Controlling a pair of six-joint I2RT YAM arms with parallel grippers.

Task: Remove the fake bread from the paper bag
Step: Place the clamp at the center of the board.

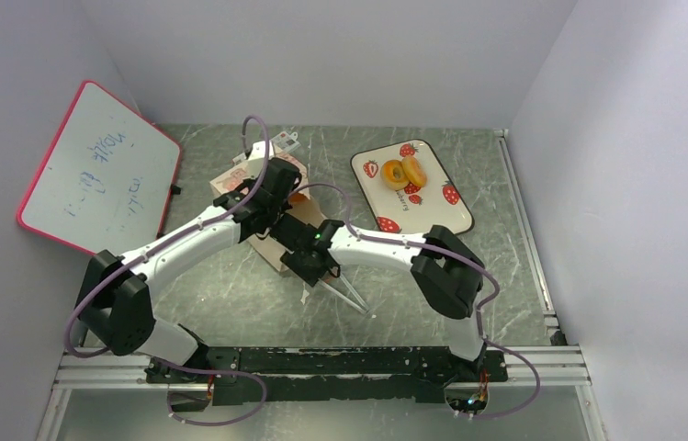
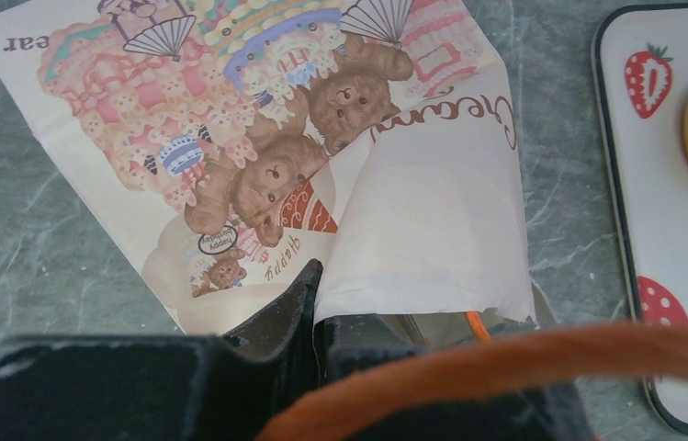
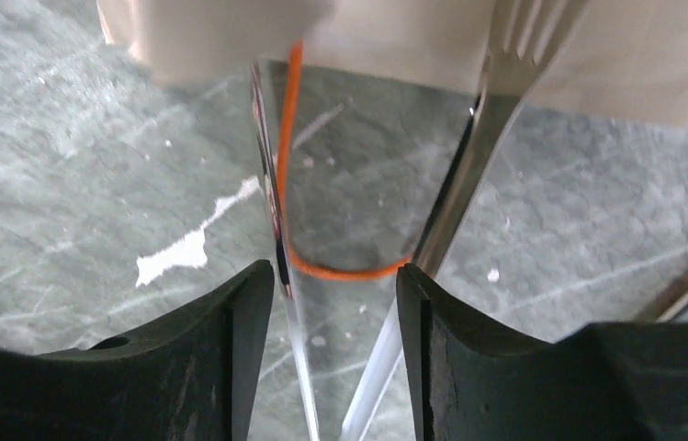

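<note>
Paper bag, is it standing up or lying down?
Lying down. In the left wrist view the paper bag is on the table with one edge lifted, teddy-bear picture facing up.

The left arm (image 1: 184, 243) and right arm (image 1: 386, 246) wear smooth white curved shells between chunky black joint housings. A mauve cable (image 1: 253, 138) runs back along each arm in loose loops. Just behind the right claw (image 3: 335, 276) a green light (image 1: 319, 236) glows. The fingers (image 2: 276, 322) are matte black, edges scuffed pale.

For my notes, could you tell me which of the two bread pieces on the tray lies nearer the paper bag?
The bread ring on the left in the top view; the other piece sits farther right.
</note>
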